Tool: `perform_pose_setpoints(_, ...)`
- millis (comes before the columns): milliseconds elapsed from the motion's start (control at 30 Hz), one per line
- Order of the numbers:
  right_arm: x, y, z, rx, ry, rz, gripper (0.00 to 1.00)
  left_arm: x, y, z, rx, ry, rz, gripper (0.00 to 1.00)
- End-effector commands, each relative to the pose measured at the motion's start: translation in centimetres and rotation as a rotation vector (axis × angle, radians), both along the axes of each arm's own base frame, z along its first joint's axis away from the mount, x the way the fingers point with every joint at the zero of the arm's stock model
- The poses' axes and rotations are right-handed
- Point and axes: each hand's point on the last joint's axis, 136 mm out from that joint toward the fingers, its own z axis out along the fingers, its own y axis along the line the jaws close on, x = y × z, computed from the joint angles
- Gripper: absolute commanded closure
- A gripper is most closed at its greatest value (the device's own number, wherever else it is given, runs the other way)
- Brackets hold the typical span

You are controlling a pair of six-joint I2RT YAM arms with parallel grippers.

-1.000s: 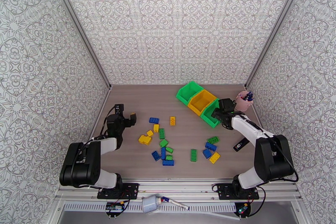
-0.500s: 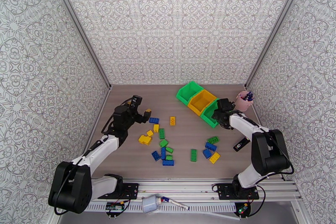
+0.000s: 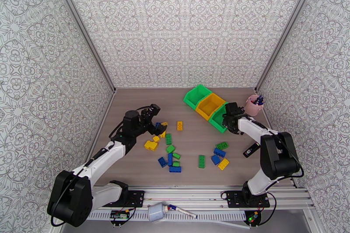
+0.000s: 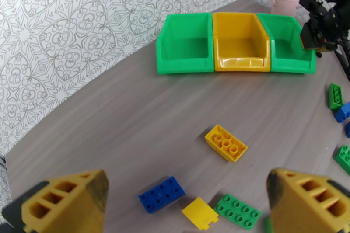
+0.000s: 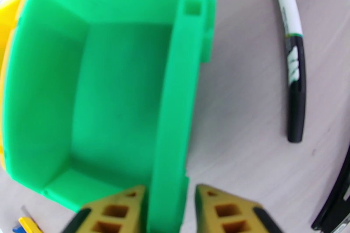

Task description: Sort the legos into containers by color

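Yellow, green and blue legos lie scattered mid-table, in a main pile (image 3: 168,151) and a smaller group (image 3: 220,155) to the right. My left gripper (image 3: 158,118) hangs open over the pile's far left end. Below its fingers (image 4: 65,203) lie a blue brick (image 4: 162,193), a yellow brick (image 4: 226,142) and a green one (image 4: 238,211). The containers stand in a row at the back: green (image 4: 183,61), yellow (image 4: 240,62), green (image 4: 292,64). My right gripper (image 3: 227,121) straddles the right green bin's side wall (image 5: 175,98), fingers (image 5: 118,212) pressed against it.
A pink cup of pens (image 3: 255,105) stands behind the bins at the right wall. A black-and-white marker pen (image 5: 294,67) lies on the table just right of the gripped bin. Patterned walls close the table on three sides.
My left arm has swung forward and right, from the table's left edge to above the legos. My right gripper has narrowed onto the green bin's wall and shifted slightly left.
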Motion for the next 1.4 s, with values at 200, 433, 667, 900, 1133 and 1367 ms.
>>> perform_pose_setpoints(200,1.1,0.4,1.2,-0.053,0.007,0.091,0.81,-0.7,-0.2,1.1,-0.029,-0.009,-0.02,0.0)
perform_pose_setpoints(433,3.4,2.3,1.8,-0.051,-0.025,0.255,0.83,-1.5,0.1,1.1,-0.036,0.003,-0.016,0.0)
perform_pose_setpoints(667,7.1,5.0,1.9,-0.062,-0.047,0.497,0.92,-2.5,0.6,0.9,-0.041,0.013,0.01,0.0)
perform_pose_setpoints(900,10.1,7.2,1.6,-0.055,-0.047,0.584,0.91,-3.1,0.9,0.6,-0.04,0.029,0.036,0.0)
perform_pose_setpoints(1133,12.0,9.9,1.2,-0.043,-0.052,0.633,0.89,-3.4,1.1,0.4,-0.027,0.041,0.044,0.0)
perform_pose_setpoints(1367,13.0,11.5,1.2,-0.039,-0.058,0.659,0.88,-3.0,1.6,0.5,-0.035,0.049,0.088,0.0)
